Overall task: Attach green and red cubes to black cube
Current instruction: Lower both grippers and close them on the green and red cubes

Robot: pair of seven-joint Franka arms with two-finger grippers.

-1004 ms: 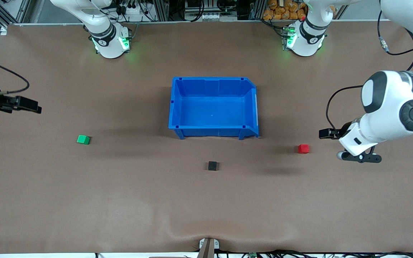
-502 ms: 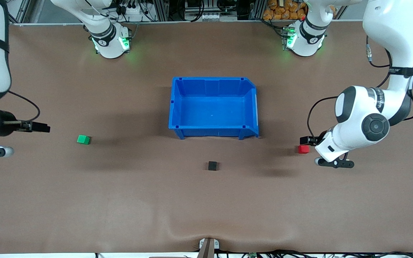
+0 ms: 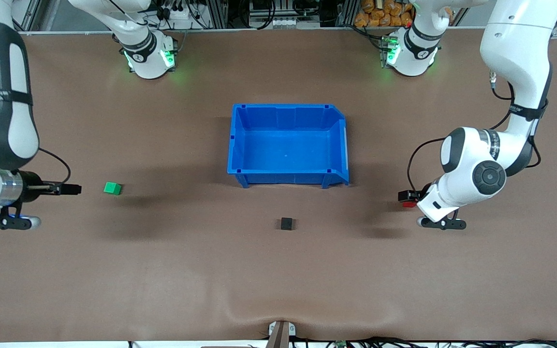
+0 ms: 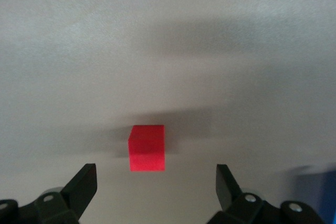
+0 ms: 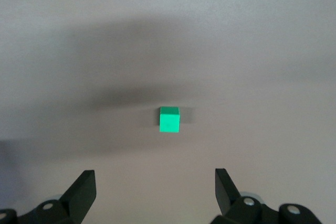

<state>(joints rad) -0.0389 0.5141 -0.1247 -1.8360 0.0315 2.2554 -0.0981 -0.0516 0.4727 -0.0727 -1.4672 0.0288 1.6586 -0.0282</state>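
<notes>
Brown table [image 3: 278, 270]: bears all three cubes apart; nothing is joined yet, so I judge the whole attaching remains.
Blue bin [image 3: 240, 140]: stands mid-table, nothing in it, farther from the front camera than the black cube.
Left gripper [image 3: 408, 195]: low over the red cube, fingers spread, nothing pinched.
Right gripper [image 3: 71, 189]: hangs short of the green cube, toward the right arm's end of the table, fingers spread, holding nothing.
Black cube [image 3: 286, 223]: alone, just nearer the front camera than the bin, between the two coloured cubes.
Green cube [image 3: 112, 188]: on the table, well apart from the black one.
Red cube [image 3: 409, 204]: mostly hidden under the left gripper in the front view.
Wrist views: left shows the red cube [image 4: 147, 148] whole and untouched between wide jaws; right shows the green cube [image 5: 169, 119] ahead of its jaws.
</notes>
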